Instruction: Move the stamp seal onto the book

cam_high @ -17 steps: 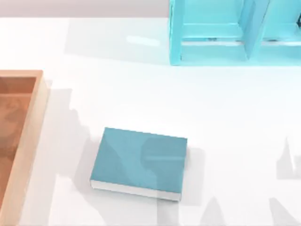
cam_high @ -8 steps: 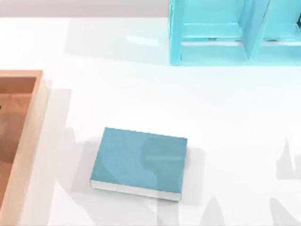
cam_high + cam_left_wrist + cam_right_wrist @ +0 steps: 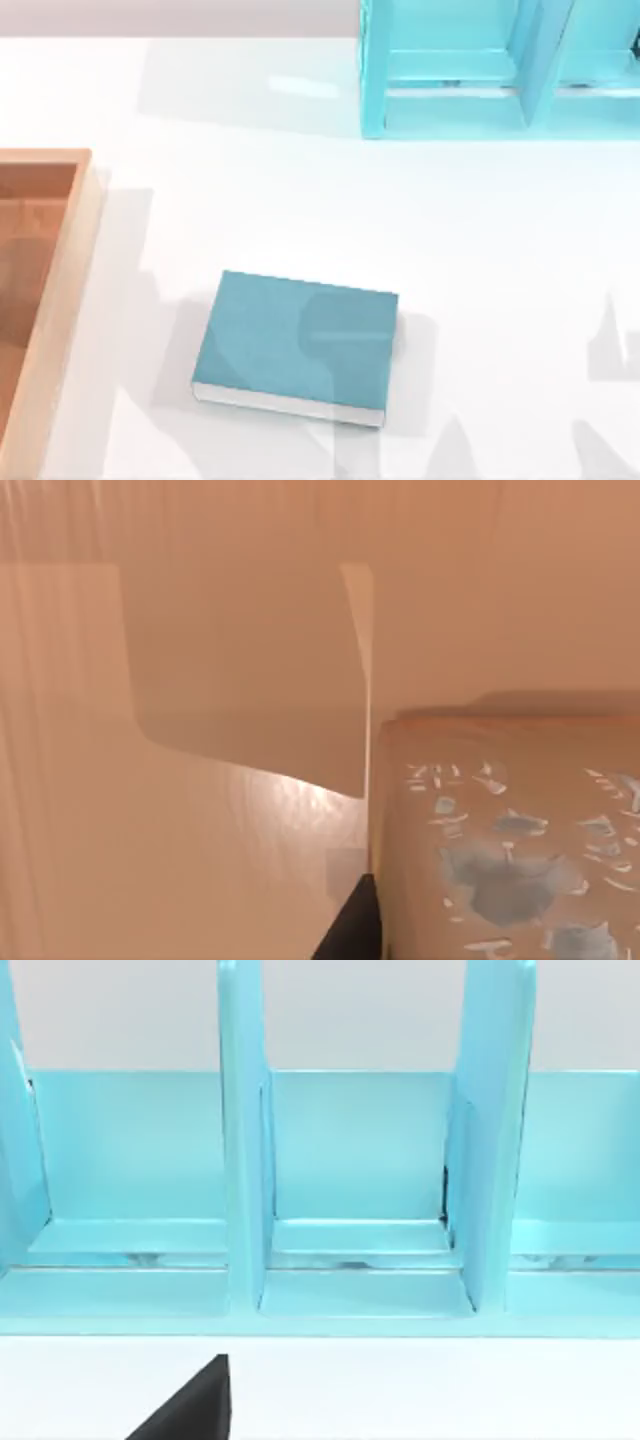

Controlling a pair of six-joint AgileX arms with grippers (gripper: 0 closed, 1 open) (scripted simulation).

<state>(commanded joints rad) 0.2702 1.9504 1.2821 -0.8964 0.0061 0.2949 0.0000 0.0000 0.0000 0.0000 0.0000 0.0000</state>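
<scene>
While the book (image 3: 296,344) lay flat at the lower middle of the top view with nothing on it, the job was not done. In the left wrist view, a tan block, likely the stamp seal (image 3: 505,840), sat beside a dark fingertip (image 3: 350,930) inside the wooden tray (image 3: 60,290); whether either claw was clenched could not be told. Open white table (image 3: 480,250) lay around the book.

One book (image 3: 296,343), one wooden tray (image 3: 62,300) (left), one cyan shelf unit (image 3: 450,100).

We note a pale cyan partitioned shelf unit (image 3: 470,70) at the white tabletop's (image 3: 300,200) far edge; an open tan wooden box (image 3: 60,300) sits at left.
</scene>
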